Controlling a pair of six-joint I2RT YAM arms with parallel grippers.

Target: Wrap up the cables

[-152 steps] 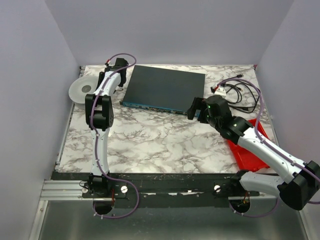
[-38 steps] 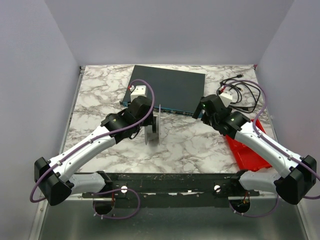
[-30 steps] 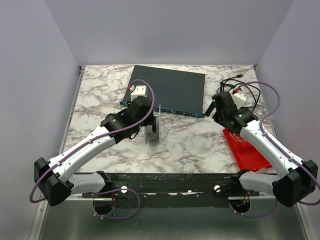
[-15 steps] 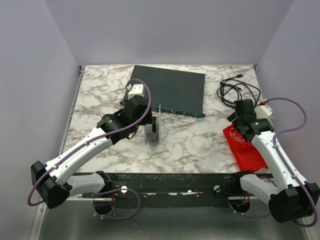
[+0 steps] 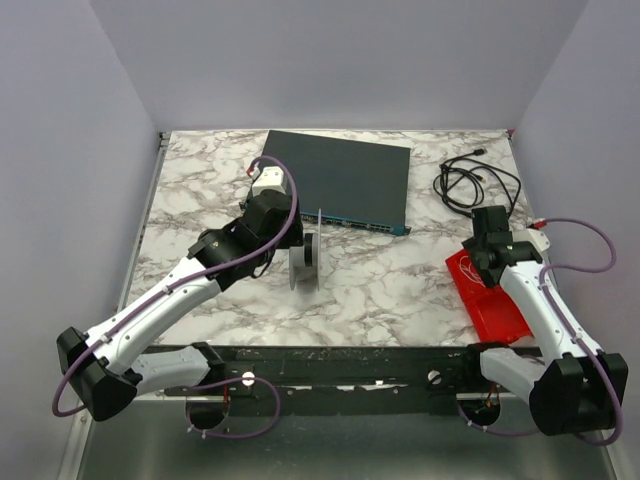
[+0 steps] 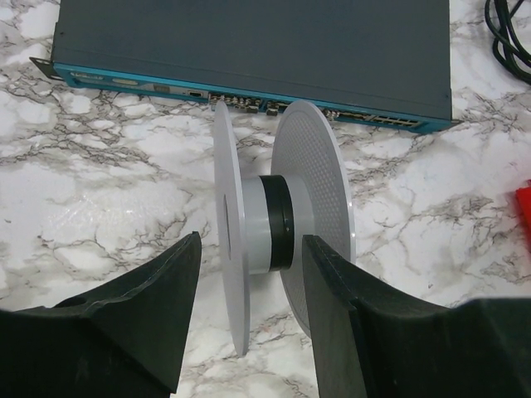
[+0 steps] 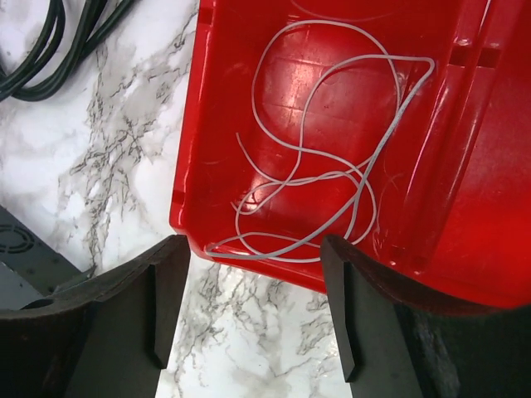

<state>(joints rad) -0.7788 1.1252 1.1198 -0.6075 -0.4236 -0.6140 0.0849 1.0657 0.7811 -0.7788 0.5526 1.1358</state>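
The thin white wire (image 7: pixel 332 166) lies in loose loops inside the red tray (image 7: pixel 465 124), seen in the right wrist view; in the top view the red tray (image 5: pixel 495 315) sits at the right. My right gripper (image 7: pixel 253 311) is open and empty, above the tray's near edge. A white spool (image 6: pixel 274 232) stands on edge on the marble in front of the left gripper; it also shows in the top view (image 5: pixel 303 262). My left gripper (image 6: pixel 249 332) is open, its jaws short of the spool, not touching it.
A flat dark network switch (image 5: pixel 335 175) with a teal front lies at the back middle. A coil of thicker black cord (image 5: pixel 475 182) lies at the back right, also seen in the right wrist view (image 7: pixel 50 41). Grey walls enclose the table.
The right arm has swung from the switch's front right corner over to the red tray. The left arm has moved from the back left to the standing spool.
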